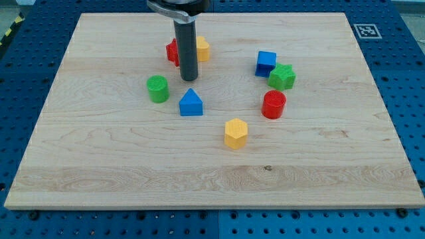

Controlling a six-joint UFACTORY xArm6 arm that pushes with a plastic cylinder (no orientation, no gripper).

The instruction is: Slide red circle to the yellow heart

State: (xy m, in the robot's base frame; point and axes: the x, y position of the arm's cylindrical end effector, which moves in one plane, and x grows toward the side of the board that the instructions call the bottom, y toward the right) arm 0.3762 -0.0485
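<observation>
The red circle stands right of the board's middle, just below a green star. A yellow block, partly hidden by my rod, sits near the view's top centre; it may be the yellow heart, but I cannot make out its shape. My tip rests on the board just below that yellow block and a red block, whose shape is also unclear. The tip is just above the blue triangle and far to the left of the red circle.
A green circle stands left of my tip. A blue cube touches the green star's upper left. A yellow hexagon lies below the middle. The wooden board lies on a blue perforated table.
</observation>
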